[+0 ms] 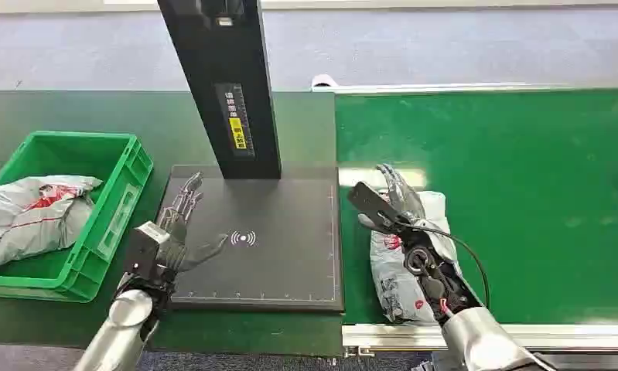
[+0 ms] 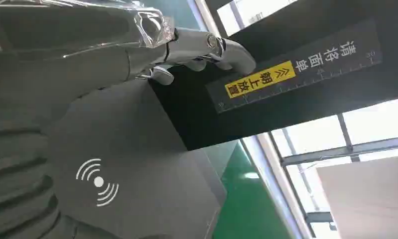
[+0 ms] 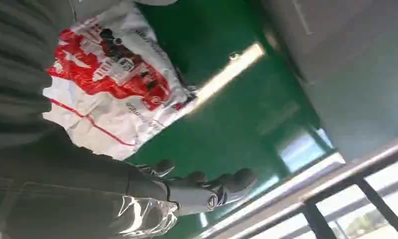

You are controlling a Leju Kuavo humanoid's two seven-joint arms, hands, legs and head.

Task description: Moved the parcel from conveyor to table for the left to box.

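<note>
A white and grey plastic parcel [image 1: 394, 282] with red print lies on the green conveyor belt [image 1: 507, 201] near its front left corner. My right hand [image 1: 394, 205] hovers over the parcel's far end with fingers stretched out, holding nothing. In the right wrist view the parcel [image 3: 112, 94] lies by the palm, and the fingers [image 3: 206, 191] are extended beyond it over the belt [image 3: 226, 114]. My left hand [image 1: 178, 224] is held open over the left edge of the black scanner plate [image 1: 267, 239], its fingers [image 2: 201, 47] pointing at the black post [image 2: 286, 74].
A green crate [image 1: 128, 182] sits on the dark green table [image 1: 27, 108] at the left, with another parcel [image 1: 31, 212] inside. The tall black scanner post [image 1: 224, 85] rises from the plate's far edge. The conveyor's metal rail [image 1: 398, 334] runs along the front.
</note>
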